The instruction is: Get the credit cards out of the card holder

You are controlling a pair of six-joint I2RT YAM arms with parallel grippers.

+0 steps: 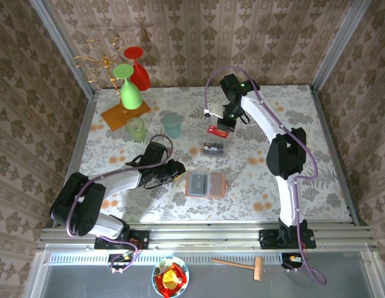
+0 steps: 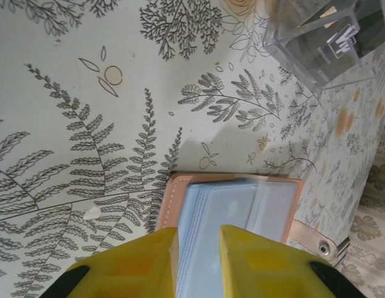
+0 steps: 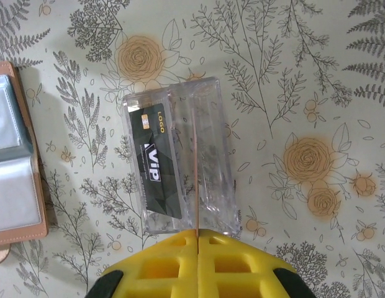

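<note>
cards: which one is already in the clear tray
The black VIP card lies flat in the clear tray; the red card is pinched edge-on in the right tool above it.

The yellow fingers (image 3: 197,239) pinch a thin card (image 3: 196,180) edge-on above a clear tray (image 3: 214,124) holding a black card (image 3: 156,162); the wallet (image 3: 18,230) lies open at the left edge.

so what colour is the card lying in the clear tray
Black, with white and gold print, lying in the clear tray. The card shows best in the right wrist view.
</note>
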